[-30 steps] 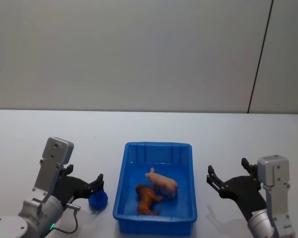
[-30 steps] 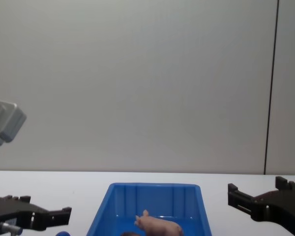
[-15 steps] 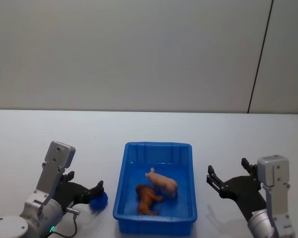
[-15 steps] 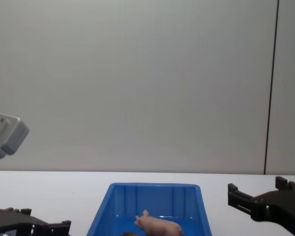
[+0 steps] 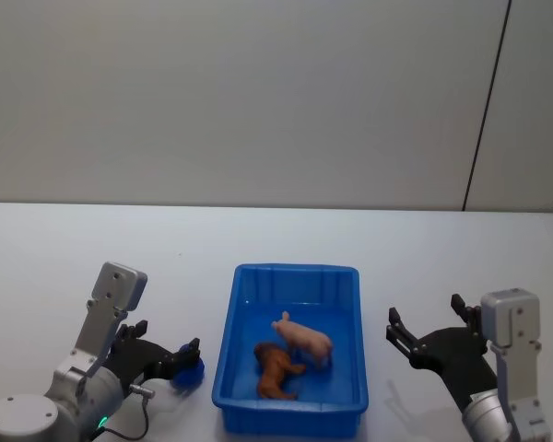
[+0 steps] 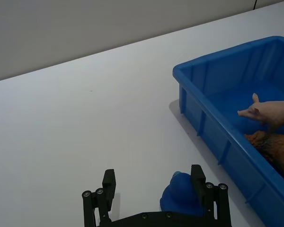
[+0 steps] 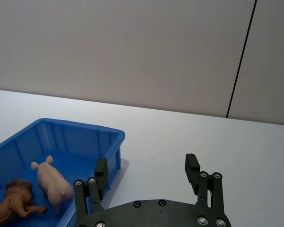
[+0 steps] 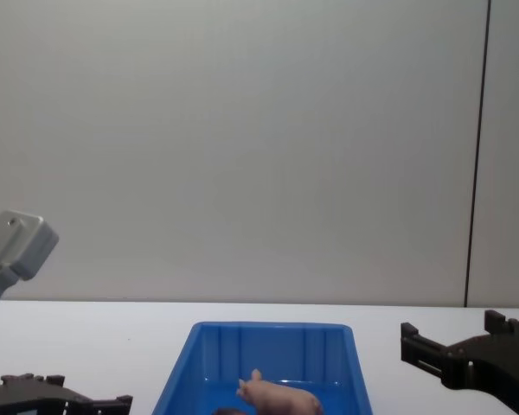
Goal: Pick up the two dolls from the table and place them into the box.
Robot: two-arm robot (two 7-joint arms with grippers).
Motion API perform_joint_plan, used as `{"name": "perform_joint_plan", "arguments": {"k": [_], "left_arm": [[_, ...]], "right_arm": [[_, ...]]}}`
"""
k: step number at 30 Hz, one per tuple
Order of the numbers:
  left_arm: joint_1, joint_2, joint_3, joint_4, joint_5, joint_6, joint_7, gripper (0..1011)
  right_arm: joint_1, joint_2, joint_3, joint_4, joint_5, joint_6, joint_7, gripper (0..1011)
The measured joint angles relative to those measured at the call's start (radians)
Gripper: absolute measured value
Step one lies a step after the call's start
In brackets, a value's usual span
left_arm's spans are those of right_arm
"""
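Your left gripper in the head view hangs spread wide just left of the box, beside a small blue cap, while the right gripper gapes empty just right of the box, and the pink pig and brown lion lie inside it. The left wrist view puts the blue cap close by one finger, unclamped; the right wrist and chest views show the right gripper with fingers apart on nothing. You can't judge the placing done yet: next, just close the left gripper on the blue cap.
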Motion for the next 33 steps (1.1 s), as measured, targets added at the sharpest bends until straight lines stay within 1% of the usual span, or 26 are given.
{"name": "perform_joint_plan", "arguments": {"k": [9,16,25,33], "left_arm": [[-0.02,-0.011,0.0,0.033,0.002,0.0,-0.036,1001],[-0.029,-0.016,0.0,0.045,0.002,0.001,-0.053,1001],[-0.029,-0.017,-0.003,0.041,-0.004,0.001,-0.069,1001],[-0.017,-0.008,-0.009,0.012,-0.016,-0.01,-0.077,1001]], "right_arm": [[0.0,0.0,0.0,0.0,0.0,0.0,0.0,1001],[0.0,0.0,0.0,0.0,0.0,0.0,0.0,1001],[0.0,0.0,0.0,0.0,0.0,0.0,0.0,1001],[0.0,0.0,0.0,0.0,0.0,0.0,0.0,1001]]}}
